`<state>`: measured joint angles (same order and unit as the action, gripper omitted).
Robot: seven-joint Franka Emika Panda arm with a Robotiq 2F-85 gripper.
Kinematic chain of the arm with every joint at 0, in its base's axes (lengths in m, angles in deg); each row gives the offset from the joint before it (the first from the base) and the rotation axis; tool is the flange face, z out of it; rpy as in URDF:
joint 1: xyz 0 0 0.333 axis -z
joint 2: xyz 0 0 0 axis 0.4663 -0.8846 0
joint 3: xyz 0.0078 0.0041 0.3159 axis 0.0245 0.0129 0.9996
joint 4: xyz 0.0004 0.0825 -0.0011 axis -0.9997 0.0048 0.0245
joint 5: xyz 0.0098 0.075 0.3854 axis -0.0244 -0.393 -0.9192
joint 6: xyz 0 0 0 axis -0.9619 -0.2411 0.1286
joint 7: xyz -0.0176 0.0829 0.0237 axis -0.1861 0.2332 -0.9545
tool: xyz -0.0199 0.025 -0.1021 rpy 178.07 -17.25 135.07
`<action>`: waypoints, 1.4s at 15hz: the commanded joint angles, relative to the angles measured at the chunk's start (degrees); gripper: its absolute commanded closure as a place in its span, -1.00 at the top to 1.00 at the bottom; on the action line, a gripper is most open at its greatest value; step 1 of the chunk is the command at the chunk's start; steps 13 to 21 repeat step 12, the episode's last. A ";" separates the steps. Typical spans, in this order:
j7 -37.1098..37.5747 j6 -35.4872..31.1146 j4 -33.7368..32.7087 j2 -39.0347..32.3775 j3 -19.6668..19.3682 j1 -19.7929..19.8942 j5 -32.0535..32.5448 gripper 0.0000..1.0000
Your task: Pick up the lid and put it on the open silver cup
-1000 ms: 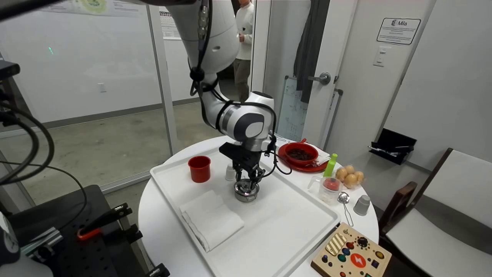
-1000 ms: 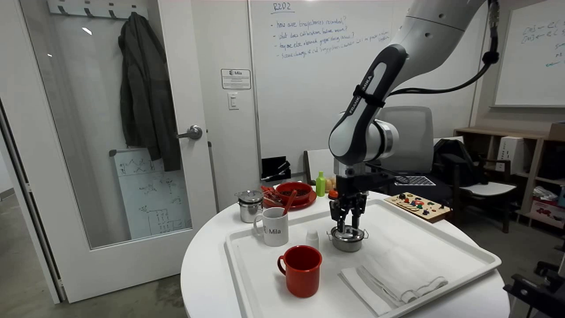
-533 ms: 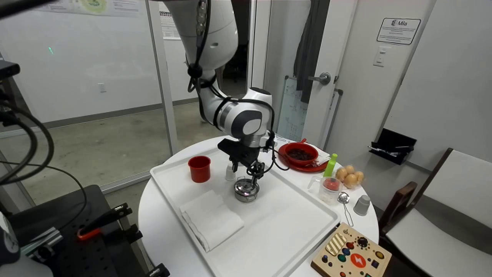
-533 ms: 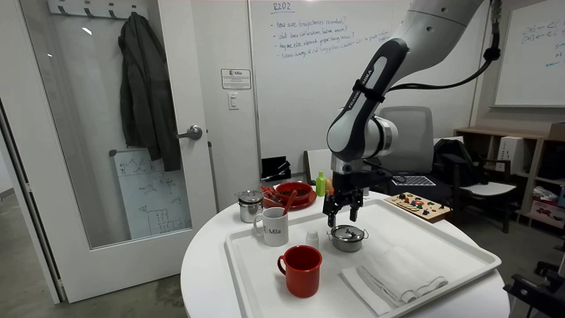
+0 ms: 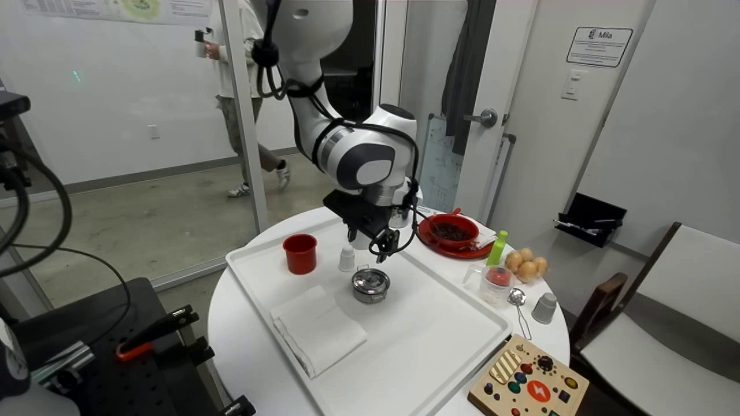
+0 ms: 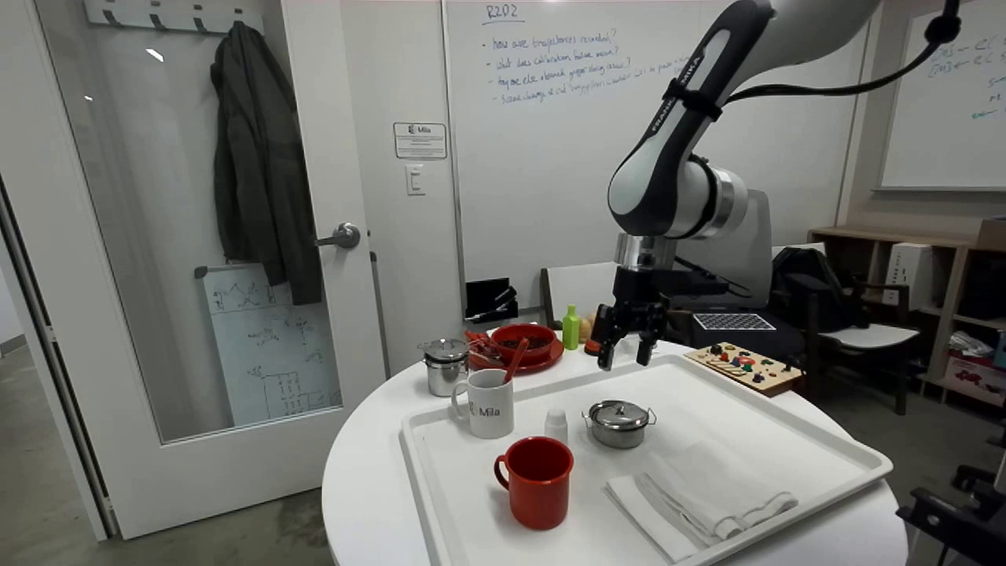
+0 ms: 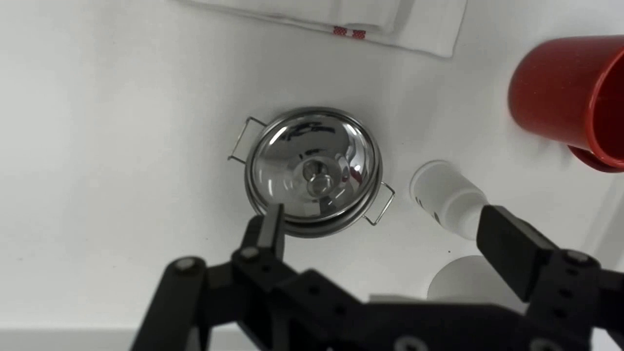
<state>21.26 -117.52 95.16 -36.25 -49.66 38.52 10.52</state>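
Lifted higher since the earlier frames, the fingers stand wide apart, above the lid, which rests on the silver cup on the tray. "Mila" is printed on the white mug and heads the wall sign; "R2D2" tops the whiteboard. On the arm, a black strap splits the lettering into "FRANK" and "MIKA".

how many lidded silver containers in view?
2: a short, wire-handled silver metal cup on the rectangular white tray, and a taller silver metal container on the round white table, off the tray. Others could be hidden.
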 commanded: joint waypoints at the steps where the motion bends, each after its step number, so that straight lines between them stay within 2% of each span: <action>1: -3.62 -0.79 5.79 5.70 1.58 4.69 -5.89 1.00; 8: -4.11 -1.44 10.67 11.77 -1.23 8.14 -11.62 1.00; 11: -6.39 -6.79 14.64 15.14 -0.28 9.34 -14.72 1.00; 12: -4.50 -3.11 9.99 11.25 -2.23 7.52 -12.68 1.00; 21: -4.50 -3.11 9.99 11.25 -2.23 7.52 -12.68 1.00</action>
